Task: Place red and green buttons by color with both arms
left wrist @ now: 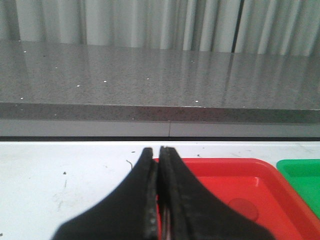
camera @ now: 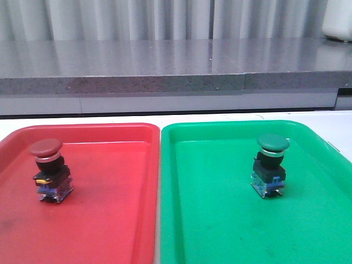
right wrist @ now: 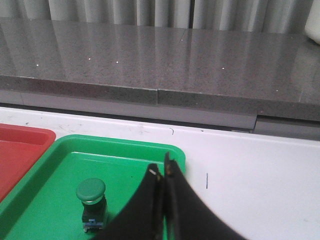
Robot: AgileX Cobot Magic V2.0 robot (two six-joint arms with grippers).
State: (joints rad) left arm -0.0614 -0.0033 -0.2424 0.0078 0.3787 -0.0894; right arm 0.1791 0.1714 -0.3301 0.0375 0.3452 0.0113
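The red button (camera: 48, 169) stands upright in the left part of the red tray (camera: 110, 220). The green button (camera: 269, 165) stands upright in the green tray (camera: 220, 220); it also shows in the right wrist view as green button (right wrist: 91, 204). Neither arm appears in the front view. My left gripper (left wrist: 156, 152) is shut with nothing held, above the red tray's far left corner (left wrist: 250, 167). The red button's cap (left wrist: 242, 210) peeks out beside its fingers. My right gripper (right wrist: 161, 170) is shut and empty, over the green tray's far right corner (right wrist: 170, 152), apart from the green button.
The two trays lie side by side on a white table (camera: 82, 118). A grey stone ledge (camera: 165, 71) runs along the back, with a white object (camera: 338, 22) at its far right. Pale curtains hang behind.
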